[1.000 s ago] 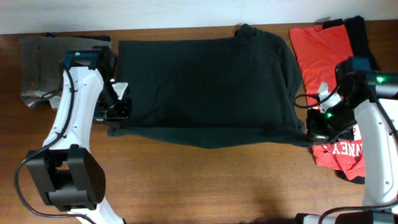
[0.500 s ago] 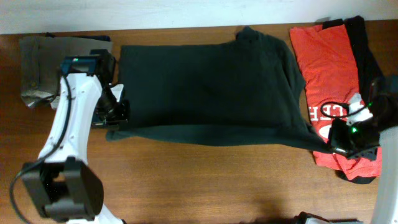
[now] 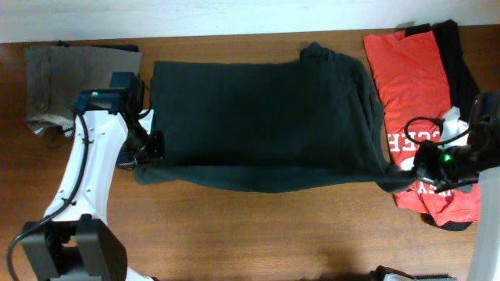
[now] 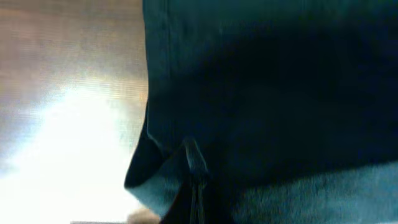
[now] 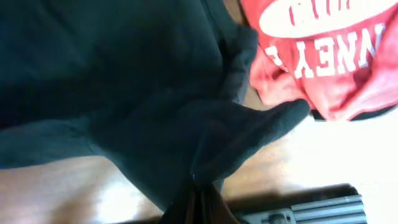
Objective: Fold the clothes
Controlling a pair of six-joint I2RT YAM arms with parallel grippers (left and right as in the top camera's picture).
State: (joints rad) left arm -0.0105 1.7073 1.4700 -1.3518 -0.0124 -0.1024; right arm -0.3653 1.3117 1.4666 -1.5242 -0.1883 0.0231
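Observation:
The black T-shirt [image 3: 258,117] lies spread across the middle of the table, plain side up, with no white letters showing. My left gripper [image 3: 150,148] is shut on its front left corner, and the left wrist view shows dark cloth [image 4: 249,93] pinched between the fingers [image 4: 196,202]. My right gripper [image 3: 412,168] is shut on its front right corner, with the cloth [image 5: 155,124] bunched at the jaws [image 5: 199,196]. The red white-printed shirt [image 3: 410,70] lies at the right, also in the right wrist view [image 5: 323,56]. Another black shirt [image 3: 453,43] lies under it.
A folded grey-brown garment [image 3: 55,78] lies at the back left corner. Bare wood table [image 3: 258,234] runs along the front. The red shirt's lower part lies under my right arm. The table's back edge meets a white wall.
My right gripper has moved right with its corner. The whole black shirt has slid a little toward the front and been stretched out sideways. My left gripper has shifted slightly.

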